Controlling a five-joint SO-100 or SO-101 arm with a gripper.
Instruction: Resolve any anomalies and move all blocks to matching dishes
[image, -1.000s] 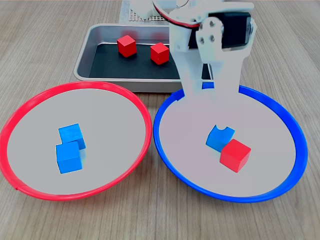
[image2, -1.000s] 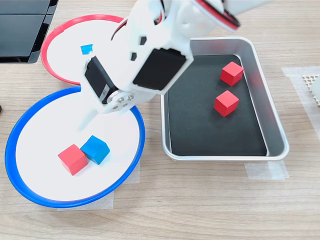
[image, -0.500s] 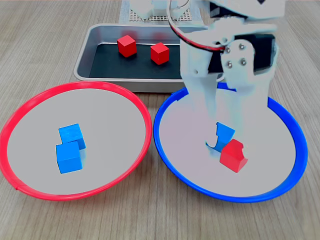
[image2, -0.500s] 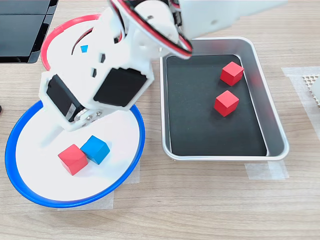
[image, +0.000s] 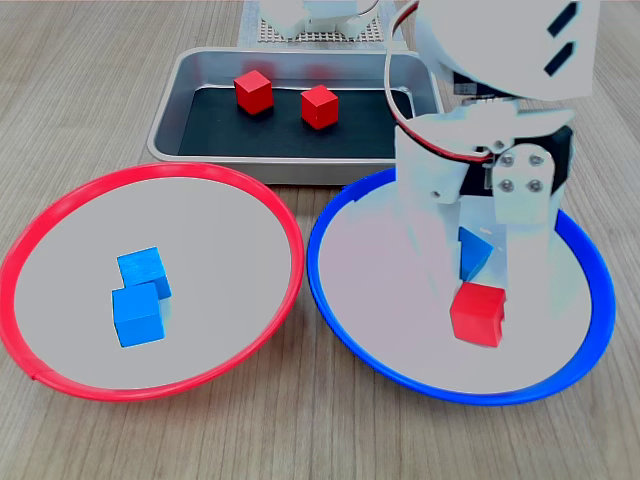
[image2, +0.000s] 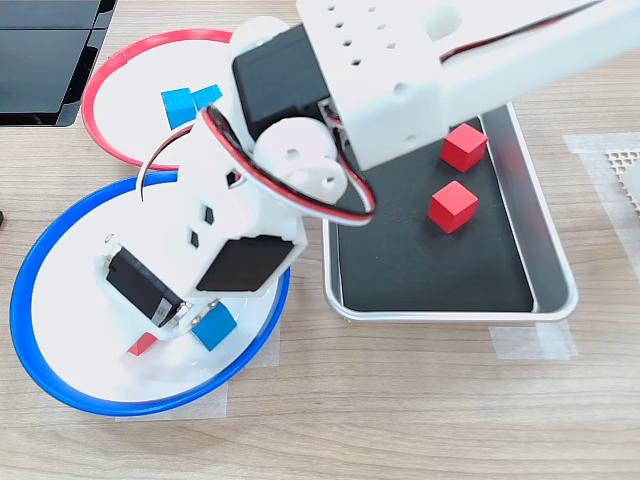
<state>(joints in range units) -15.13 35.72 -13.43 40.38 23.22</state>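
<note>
Six small matte cubes in all. Nearest in the first exterior view, the blue-rimmed round dish with pale grey centre (image: 385, 365) holds one red cube (image: 477, 314) and, just behind it, one blue cube (image: 472, 251), partly hidden. The white arm's gripper (image: 480, 290) is lowered over this pair, one finger (image: 428, 245) on each side of the red cube; jaws spread, but whether they touch it cannot be told. In the second exterior view the gripper body covers most of that red cube (image2: 141, 344), and the blue cube (image2: 213, 326) shows beside it. On the first exterior view's left, the red-rimmed round dish (image: 60, 215) carries two blue cubes (image: 137, 313) (image: 144, 271), touching. Farthest back, the rectangular silver metal tray with black base (image: 190, 75) holds two red cubes (image: 253, 91) (image: 319, 106), apart.
</note>
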